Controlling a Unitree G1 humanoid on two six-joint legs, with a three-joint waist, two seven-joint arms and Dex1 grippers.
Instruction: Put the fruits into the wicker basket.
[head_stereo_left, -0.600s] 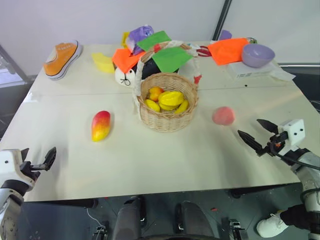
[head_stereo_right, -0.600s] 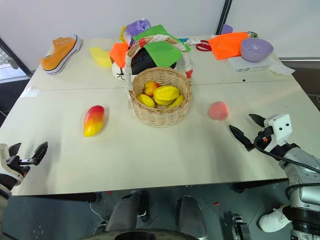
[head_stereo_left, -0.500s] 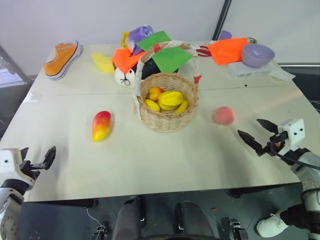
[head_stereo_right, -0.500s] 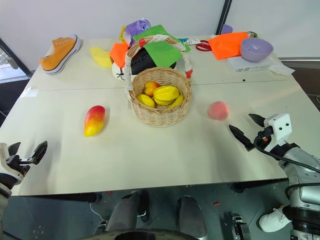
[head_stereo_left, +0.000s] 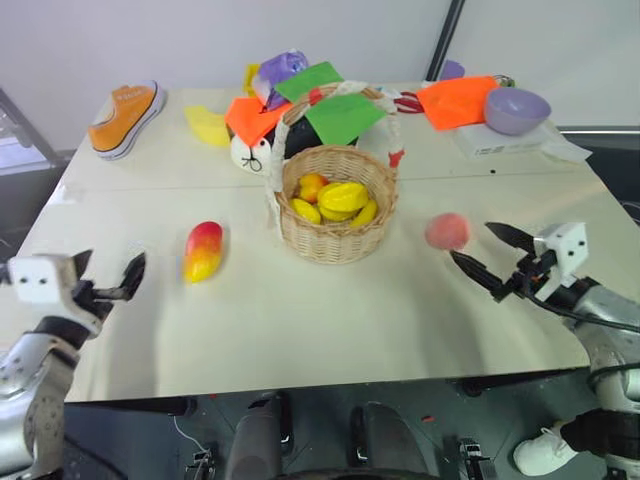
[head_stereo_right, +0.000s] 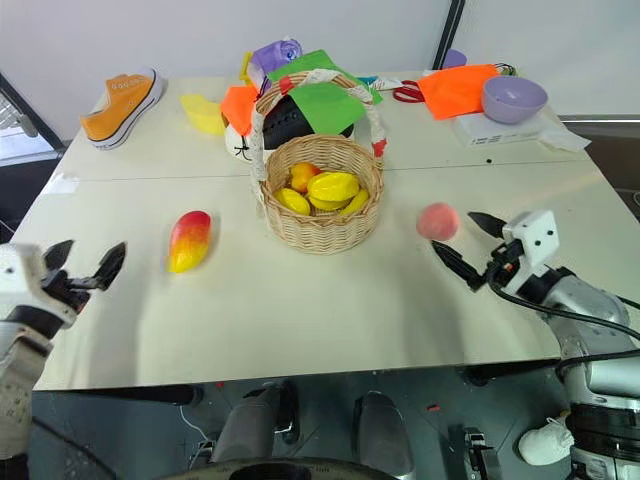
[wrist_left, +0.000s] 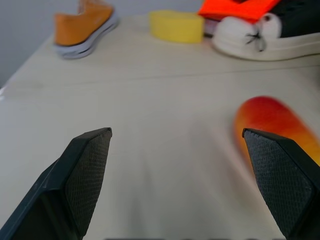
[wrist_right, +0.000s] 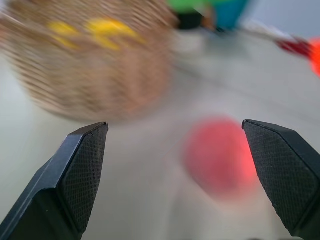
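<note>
Wicker basket (head_stereo_left: 335, 205) mid-tabletop (head_stereo_left: 300, 310), already holding yellow fruits. Head views: we note mango (head_stereo_left: 202, 251) lying left of basket, peach (head_stereo_left: 446, 231) right. Left hand (head_stereo_left: 105, 274) fingers apart, near mango. Right hand (head_stereo_left: 492, 258) fingers apart, just short of peach. Wrist views: we see peach ahead between spread fingers, mango partly behind the right finger, both untouched.

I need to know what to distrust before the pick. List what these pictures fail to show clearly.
- The peach, right wrist view: smeared by blur, so its surface and outline are unreadable.
- The wicker basket, right wrist view: blurred and cut off by the frame edge.
- The mango, left wrist view: partly behind a gripper finger and the frame edge.
- The black shoe, right eye view: mostly hidden by the basket handle and green paper.
</note>
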